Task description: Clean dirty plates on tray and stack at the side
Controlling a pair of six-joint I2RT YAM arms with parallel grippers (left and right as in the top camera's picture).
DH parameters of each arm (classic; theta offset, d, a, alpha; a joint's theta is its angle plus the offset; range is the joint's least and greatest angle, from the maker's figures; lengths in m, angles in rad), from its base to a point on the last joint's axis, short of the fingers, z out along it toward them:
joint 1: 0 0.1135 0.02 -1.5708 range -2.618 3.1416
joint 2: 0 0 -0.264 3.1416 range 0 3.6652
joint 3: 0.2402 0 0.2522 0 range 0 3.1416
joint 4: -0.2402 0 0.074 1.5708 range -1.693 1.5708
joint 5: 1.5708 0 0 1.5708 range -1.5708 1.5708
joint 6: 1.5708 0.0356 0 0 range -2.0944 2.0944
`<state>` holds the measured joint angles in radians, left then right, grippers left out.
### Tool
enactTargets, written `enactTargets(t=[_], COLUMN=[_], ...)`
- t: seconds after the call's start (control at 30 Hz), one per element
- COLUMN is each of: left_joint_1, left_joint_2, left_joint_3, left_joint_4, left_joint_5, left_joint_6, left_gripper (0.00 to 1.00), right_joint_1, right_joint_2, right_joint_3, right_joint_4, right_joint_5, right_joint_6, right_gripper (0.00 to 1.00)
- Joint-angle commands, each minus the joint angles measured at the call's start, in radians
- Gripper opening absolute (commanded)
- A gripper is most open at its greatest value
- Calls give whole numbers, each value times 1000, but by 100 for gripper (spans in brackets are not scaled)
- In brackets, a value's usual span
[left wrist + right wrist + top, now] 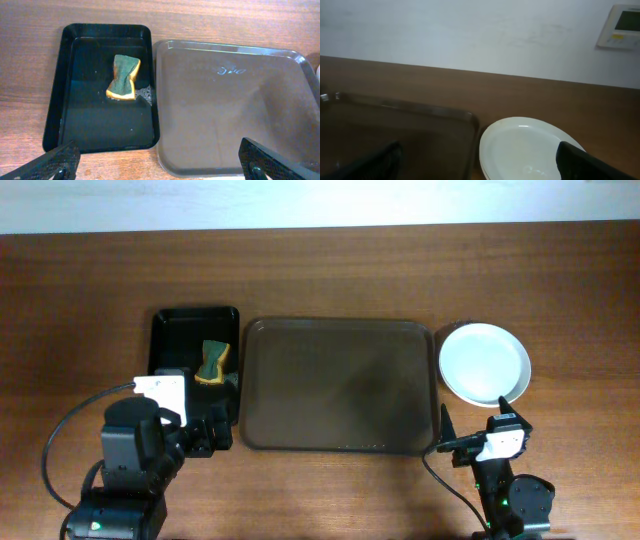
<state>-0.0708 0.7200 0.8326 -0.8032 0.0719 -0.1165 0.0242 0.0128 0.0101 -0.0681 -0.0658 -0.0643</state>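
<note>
The dark brown tray (340,385) lies mid-table with no plates on it; it also shows in the left wrist view (235,105) and the right wrist view (395,130). White plates (485,363) sit stacked on the table to the tray's right, the top one clean with no sauce streaks; the stack shows in the right wrist view (530,150). My left gripper (160,167) is open and empty just left of the tray's near left corner. My right gripper (480,165) is open and empty, near the tray's front right corner and in front of the stack.
A smaller black tray (170,360) stands left of the brown tray and holds a green and yellow sponge (213,361), also in the left wrist view (124,77). A white wall with a control panel (621,25) lies beyond the table's far edge.
</note>
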Motion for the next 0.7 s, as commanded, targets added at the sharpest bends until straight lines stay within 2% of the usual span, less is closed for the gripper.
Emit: enactTargets(t=[0.0, 0.53, 0.67], left_joint_1=[2, 1, 2], left_joint_2=[-2, -9, -145], left_joint_3=[-5, -5, -95], left_joint_4=[2, -9, 32], left_joint_5=[8, 4, -35], left_joint_6=[17, 18, 25], left_gripper=[100, 100, 100], right_joint_1=[8, 8, 8], right_joint_2=[-9, -9, -9], right_joint_3=[-5, -5, -5], right_joint_4=[-7, -7, -7], right_joint_5=[22, 22, 22], right_joint_6=[13, 13, 13], right_gripper=[98, 98, 98])
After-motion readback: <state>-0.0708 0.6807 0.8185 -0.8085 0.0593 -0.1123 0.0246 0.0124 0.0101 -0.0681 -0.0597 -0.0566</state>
